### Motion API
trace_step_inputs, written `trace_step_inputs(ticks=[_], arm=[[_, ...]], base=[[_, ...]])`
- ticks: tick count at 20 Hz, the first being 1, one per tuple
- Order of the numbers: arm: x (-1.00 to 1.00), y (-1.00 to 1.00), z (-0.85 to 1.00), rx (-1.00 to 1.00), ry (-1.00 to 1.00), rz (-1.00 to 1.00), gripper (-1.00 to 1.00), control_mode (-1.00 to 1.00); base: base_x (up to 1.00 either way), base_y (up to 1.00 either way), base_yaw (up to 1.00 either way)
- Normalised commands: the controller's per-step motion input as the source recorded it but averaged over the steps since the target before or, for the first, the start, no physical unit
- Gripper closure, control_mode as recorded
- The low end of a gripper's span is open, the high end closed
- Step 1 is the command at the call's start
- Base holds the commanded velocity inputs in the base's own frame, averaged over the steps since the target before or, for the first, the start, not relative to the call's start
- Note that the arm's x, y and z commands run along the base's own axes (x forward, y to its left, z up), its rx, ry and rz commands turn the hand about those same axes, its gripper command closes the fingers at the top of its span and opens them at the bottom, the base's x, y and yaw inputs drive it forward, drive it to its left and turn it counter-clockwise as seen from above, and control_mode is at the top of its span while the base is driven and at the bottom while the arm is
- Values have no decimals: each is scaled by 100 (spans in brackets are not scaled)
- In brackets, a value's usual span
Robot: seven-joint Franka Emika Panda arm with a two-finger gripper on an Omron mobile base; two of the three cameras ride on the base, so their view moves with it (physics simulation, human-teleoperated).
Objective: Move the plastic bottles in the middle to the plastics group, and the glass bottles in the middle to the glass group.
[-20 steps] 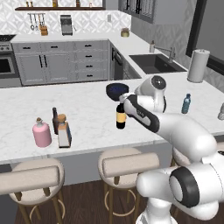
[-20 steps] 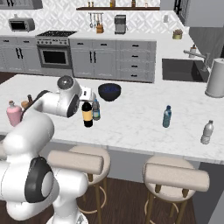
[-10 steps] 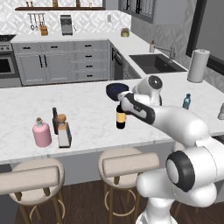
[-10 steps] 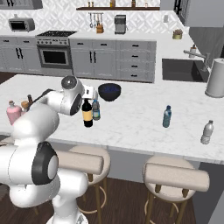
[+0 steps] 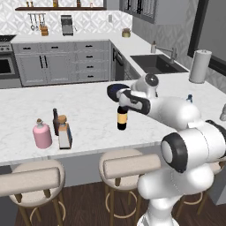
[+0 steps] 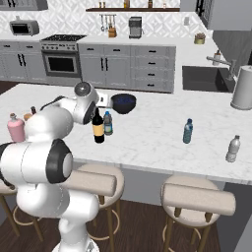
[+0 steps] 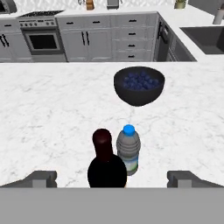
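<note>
A: The tall dark glass wine bottle with the orange-yellow label (image 5: 122, 119) stands in the middle of the white marble counter (image 5: 88, 110), directly ahead of the wrist camera, with a small grey plastic bottle with a blue cap (image 7: 128, 154) just beside it on its right.

B: Starting from the left, what is the glass group?

A: In the left base view, a squat pink bottle with a tan stopper (image 5: 42, 134), then a slim dark brown bottle (image 5: 55, 121), and a squarish pale bottle with a blue label and cork stopper (image 5: 65, 133) just in front of it. The wine bottle stands well apart, to their right.

B: And further right?

A: A dark bowl of blue berries (image 7: 139, 85) sits behind the pair, and a small see-through blue water bottle (image 6: 187, 131) stands over toward the sink side.

B: The gripper (image 7: 109, 179)?

A: Jaws spread wide with nothing between them, poised just short of the wine bottle.

B: How would it handle?

A: Probably heavy, rigid, smooth and breakable, and tall enough to tip. I would grip the body below the shoulder, squarely, keeping clear of the plastic bottle beside it.
</note>
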Motion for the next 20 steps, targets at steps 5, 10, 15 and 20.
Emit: trace_step_inputs(ticks=[5, 10, 15, 20], arm=[[28, 0, -11, 0, -1, 0, -100, -100], [27, 1, -8, 0, -3, 0, -100, -100], [12, 9, -18, 0, -1, 0, -100, -100], [5, 6, -23, 0, 0, 0, -100, -100]], base=[[0, 0, 0], [0, 0, 0], [0, 0, 0], [0, 0, 0]])
